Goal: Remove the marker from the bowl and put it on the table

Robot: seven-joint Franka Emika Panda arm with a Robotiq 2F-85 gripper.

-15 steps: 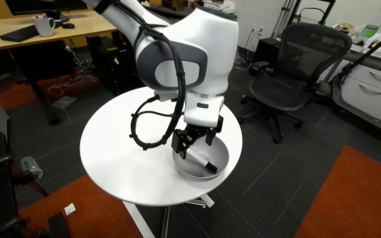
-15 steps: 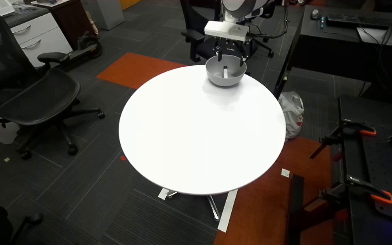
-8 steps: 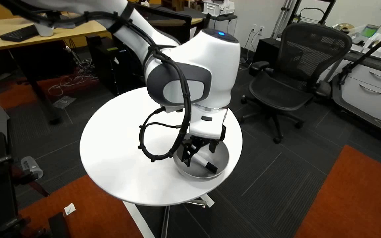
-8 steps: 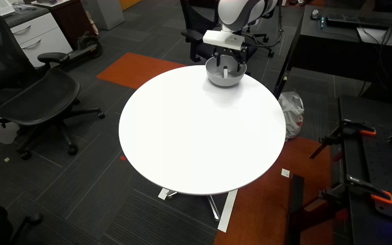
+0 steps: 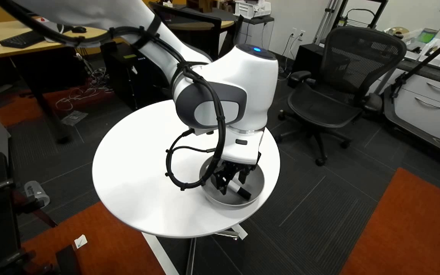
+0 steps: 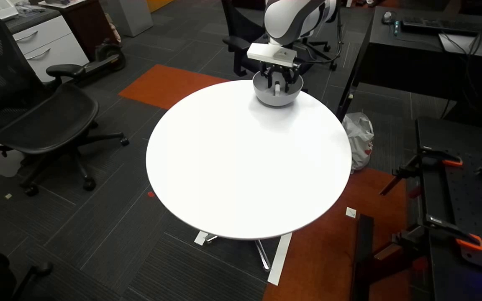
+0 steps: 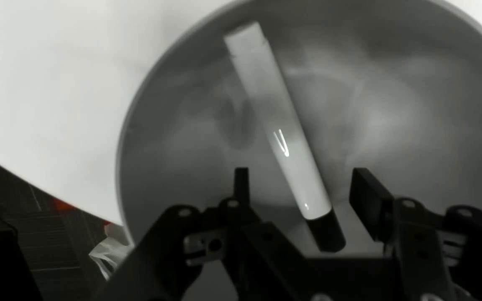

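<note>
Marker [image 7: 288, 136] in bowl [image 7: 174, 146], between 2 gripper [image 7: 301, 190] fingers [image 7: 370, 207]

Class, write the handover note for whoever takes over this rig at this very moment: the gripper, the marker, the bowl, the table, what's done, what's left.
Gripper: open, jaws apart on either side of the marker in the wrist view, not closed on it.
Marker: white with a black end, lying inside the bowl.
Bowl: on the round white table, near its edge in both exterior views.
Done: gripper placed over the marker; no grasp yet.
Left: close on the marker, lift it clear of the bowl, set it on the table and release.
</note>
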